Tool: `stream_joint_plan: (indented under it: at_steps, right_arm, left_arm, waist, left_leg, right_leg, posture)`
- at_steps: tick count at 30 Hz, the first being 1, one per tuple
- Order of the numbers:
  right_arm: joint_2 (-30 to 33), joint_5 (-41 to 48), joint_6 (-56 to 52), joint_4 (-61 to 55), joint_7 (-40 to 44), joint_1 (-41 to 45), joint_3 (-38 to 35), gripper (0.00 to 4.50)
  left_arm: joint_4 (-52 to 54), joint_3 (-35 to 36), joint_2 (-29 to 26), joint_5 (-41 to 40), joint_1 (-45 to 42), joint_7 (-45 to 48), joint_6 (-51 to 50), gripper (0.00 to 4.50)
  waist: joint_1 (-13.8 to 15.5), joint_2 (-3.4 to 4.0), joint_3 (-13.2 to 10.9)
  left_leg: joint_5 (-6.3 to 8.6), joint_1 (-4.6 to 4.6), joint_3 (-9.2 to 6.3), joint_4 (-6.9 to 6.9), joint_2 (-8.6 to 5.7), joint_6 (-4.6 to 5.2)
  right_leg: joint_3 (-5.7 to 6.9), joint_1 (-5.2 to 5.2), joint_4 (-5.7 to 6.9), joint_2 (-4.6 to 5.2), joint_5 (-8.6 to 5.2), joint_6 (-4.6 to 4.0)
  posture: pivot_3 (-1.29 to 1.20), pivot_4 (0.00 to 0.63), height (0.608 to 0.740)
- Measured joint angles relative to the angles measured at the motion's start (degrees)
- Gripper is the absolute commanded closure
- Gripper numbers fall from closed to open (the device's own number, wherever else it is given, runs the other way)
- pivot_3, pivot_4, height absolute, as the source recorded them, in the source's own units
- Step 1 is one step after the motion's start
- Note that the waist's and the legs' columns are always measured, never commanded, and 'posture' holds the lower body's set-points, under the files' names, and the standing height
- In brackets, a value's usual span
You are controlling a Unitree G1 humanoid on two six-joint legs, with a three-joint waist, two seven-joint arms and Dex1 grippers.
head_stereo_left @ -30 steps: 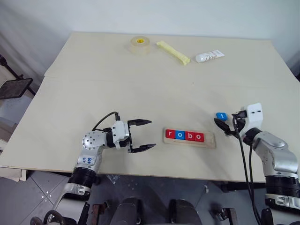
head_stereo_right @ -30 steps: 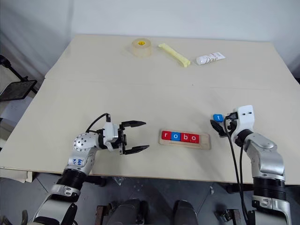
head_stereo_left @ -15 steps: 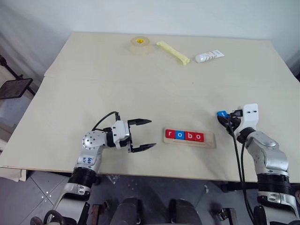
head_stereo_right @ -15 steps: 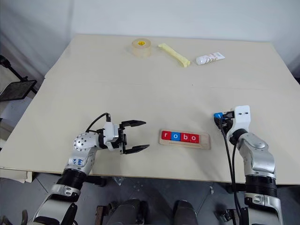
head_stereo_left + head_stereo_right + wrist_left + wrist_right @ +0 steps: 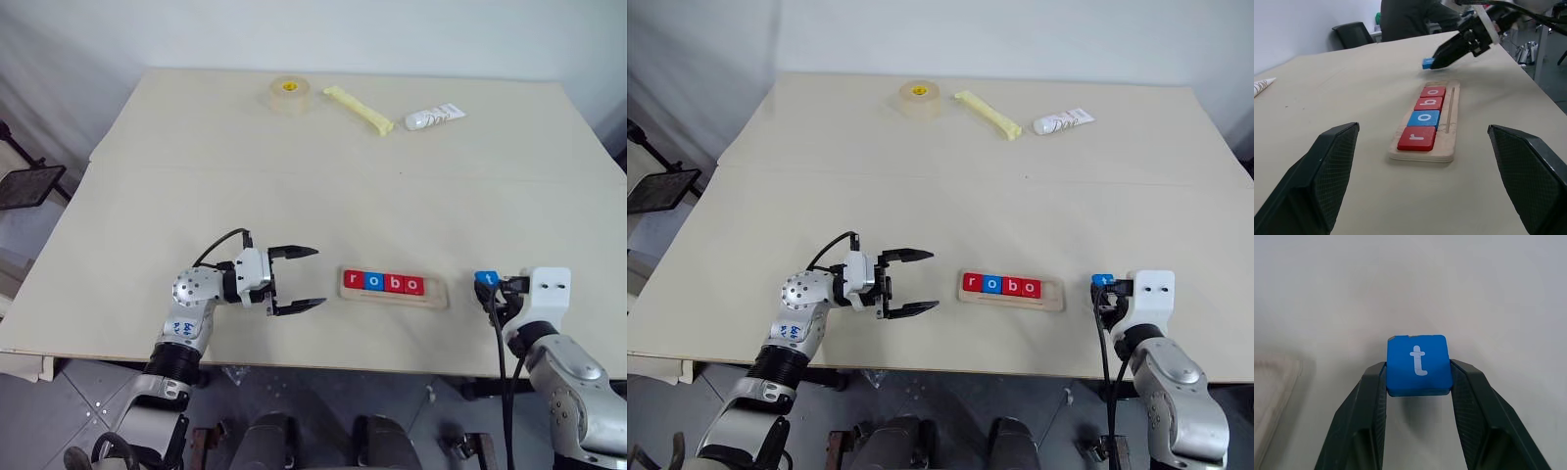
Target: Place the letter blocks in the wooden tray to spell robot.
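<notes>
- Right gripper (image 5: 1418,382): clamped on blue "t" block (image 5: 1418,363), right of wooden tray (image 5: 395,286).
- Tray: holds r-o-b-o; end slot free.
- Left gripper (image 5: 304,279): open, empty.
- Risk: shallow edge grip may let the block twist and jam on the tray lip.

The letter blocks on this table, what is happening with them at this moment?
The robot is spelling "robot" in the wooden tray. Four letter blocks, r, o, b, o, already lie in it, and the slot at its right end is free. The right hand grips the blue t block between its fingers, just right of the tray. The left hand waits open, left of the tray, holding nothing.
</notes>
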State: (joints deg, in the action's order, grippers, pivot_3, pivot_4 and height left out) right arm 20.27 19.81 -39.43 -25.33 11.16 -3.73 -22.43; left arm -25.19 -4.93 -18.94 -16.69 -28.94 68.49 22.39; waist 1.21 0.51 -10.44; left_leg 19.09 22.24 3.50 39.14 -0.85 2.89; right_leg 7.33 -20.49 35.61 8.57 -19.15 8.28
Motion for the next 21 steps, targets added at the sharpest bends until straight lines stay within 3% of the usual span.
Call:
stream_joint_plan:
  at_steps: [1, 7, 10, 16, 21]
  right_arm:
    - [-0.32, 0.01, -0.04, -0.49, -0.21, -0.27, -0.04, 3.04]
    - [-0.63, 1.28, 0.16, -1.96, 0.33, -2.34, -0.14, 0.95]
    - [2.4, 3.02, 0.2, -3.88, 4.25, -4.93, -0.58, 0.02]
    - [18.69, 4.33, 2.88, -3.25, 20.37, -9.59, -1.12, 0.02]
    - [33.07, 3.23, 10.24, 7.79, 36.13, -5.86, -0.45, 0.02]
  left_arm:
    - [-0.23, -0.03, 0.1, 0.0, -0.03, 0.17, 0.0, 0.0]
    - [-0.66, 0.01, 0.18, 0.0, -1.01, 1.28, 0.06, 0.0]
    - [-0.64, 0.05, 0.09, 0.0, -1.08, 1.69, 0.06, 0.0]
    - [-0.57, 0.12, -0.03, -0.01, -0.82, 2.12, 0.02, 0.0]
    - [-0.32, 0.09, 0.06, -0.02, -0.46, 2.2, -0.08, 0.0]
  waist:
    - [0.01, 0.0, 0.0]
    - [0.16, 0.0, 0.0]
    - [0.15, 0.01, 0.0]
    - [0.17, 0.0, 0.0]
    - [0.12, -0.02, -0.01]
  left_leg:
    - [0.0, 0.0, 0.0, 0.0, 0.01, 0.0]
    - [0.0, 0.0, 0.01, 0.0, -0.01, 0.01]
    - [0.0, 0.01, 0.0, -0.03, -0.01, 0.01]
    - [0.0, 0.0, 0.08, -0.02, 0.0, 0.04]
    - [-0.01, -0.03, 0.16, -0.02, 0.04, 0.05]
  right_leg:
    - [0.0, -0.01, 0.0, -0.01, 0.0, 0.0]
    - [-0.05, -0.01, 0.0, 0.0, 0.0, 0.0]
    - [-0.04, -0.01, -0.01, 0.0, 0.0, 0.0]
    - [-0.07, 0.01, -0.1, -0.01, 0.0, 0.0]
    - [-0.07, 0.04, -0.18, -0.01, 0.0, 0.0]
  posture:
    - [0.0, 0.15, 0.74]
    - [0.0, 0.15, 0.74]
    - [0.0, 0.15, 0.74]
    - [0.0, 0.15, 0.74]
    - [0.0, 0.15, 0.74]
